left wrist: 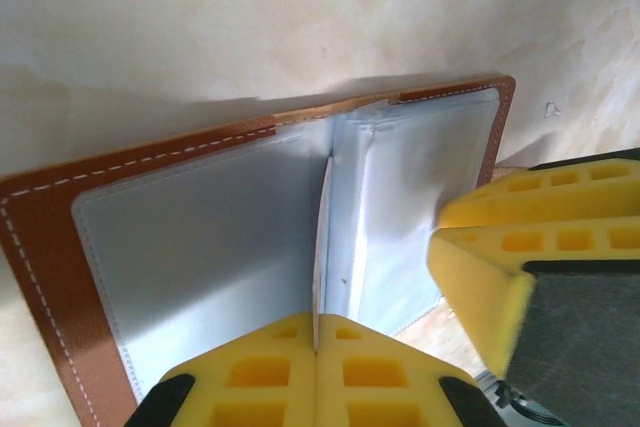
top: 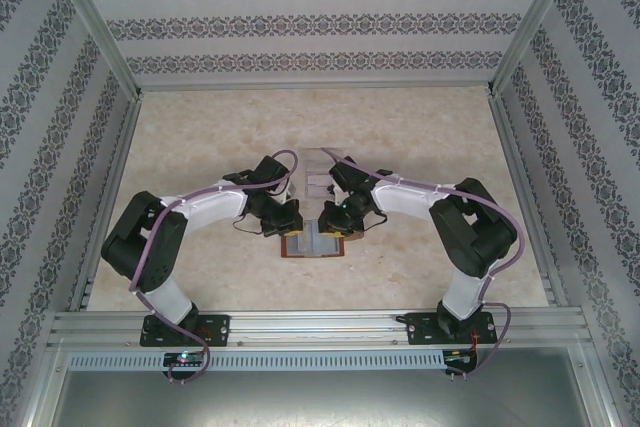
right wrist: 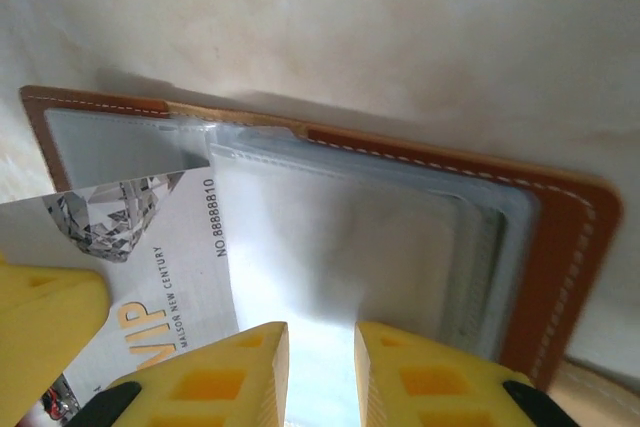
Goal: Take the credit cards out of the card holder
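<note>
L end effector (left wrist: 316, 332) shut on card (left wrist: 322, 237), prob., R end effector (right wrist: 322, 339) ajar over card holder (right wrist: 560, 247)

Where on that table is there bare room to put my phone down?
The widest bare stretch of table lies between the back wall and the arms; smaller patches flank each arm by the side rails. The middle is crowded: left gripper, pinching a credit card, and right gripper meet over the open card holder.
</note>
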